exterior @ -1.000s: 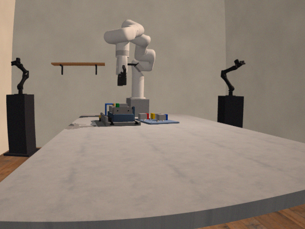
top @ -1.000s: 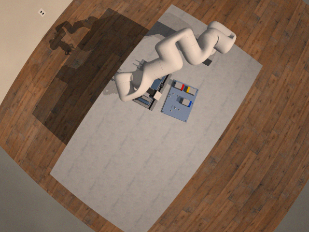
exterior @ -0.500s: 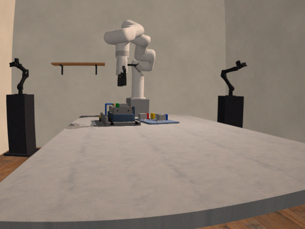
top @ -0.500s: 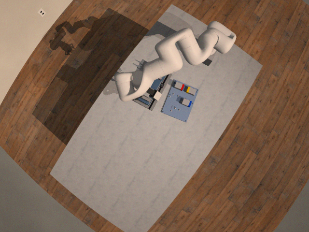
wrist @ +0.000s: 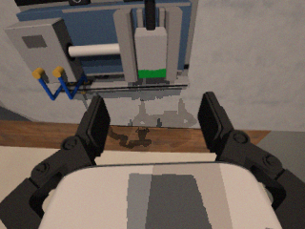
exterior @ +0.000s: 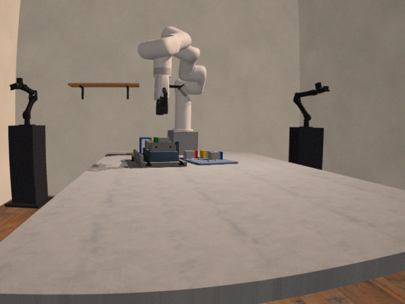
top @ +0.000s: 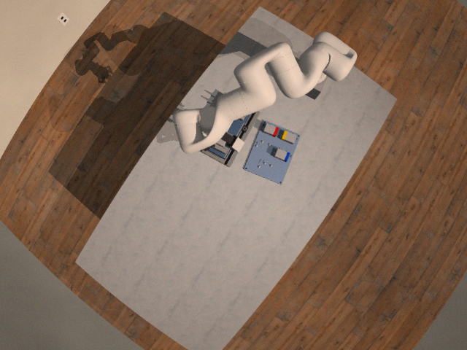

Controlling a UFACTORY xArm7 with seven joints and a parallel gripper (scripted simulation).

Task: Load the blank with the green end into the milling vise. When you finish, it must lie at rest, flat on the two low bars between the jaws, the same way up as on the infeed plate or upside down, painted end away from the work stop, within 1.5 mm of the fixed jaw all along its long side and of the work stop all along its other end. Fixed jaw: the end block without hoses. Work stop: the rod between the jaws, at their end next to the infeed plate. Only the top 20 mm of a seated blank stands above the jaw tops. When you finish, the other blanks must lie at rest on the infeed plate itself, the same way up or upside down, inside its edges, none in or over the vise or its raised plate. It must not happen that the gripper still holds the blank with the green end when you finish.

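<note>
Looking down through the wrist camera, I have the gripper (wrist: 152, 119) spread wide and empty, its two black fingers framing the near edge of the table (wrist: 248, 57) and a strip of wooden floor below it. Beyond them sits the milling vise (wrist: 105, 19), and the blank with the green end (wrist: 151, 52) is already lying between the two grey jaws, its green band toward me and its bare end toward the dark rod of the work stop (wrist: 150, 14) at the far side. I cannot tell from here whether it touches either jaw or the stop. The block with the blue hoses (wrist: 40, 45) stands off to the left of the jaws, with a pale rod running from it toward them. From the exterior view, I see the gripper (exterior: 161, 106) hanging well above the vise (exterior: 160, 152), with open air between the fingertips and the green end (exterior: 155, 139), so I have plenty of vertical room. In the top view, the infeed plate (top: 263, 169) lies just beside the vise, and the red-ended blank (top: 271, 130), yellow-ended blank (top: 288, 136) and blue-ended blank (top: 282, 154) all sit inside its edges.
</note>
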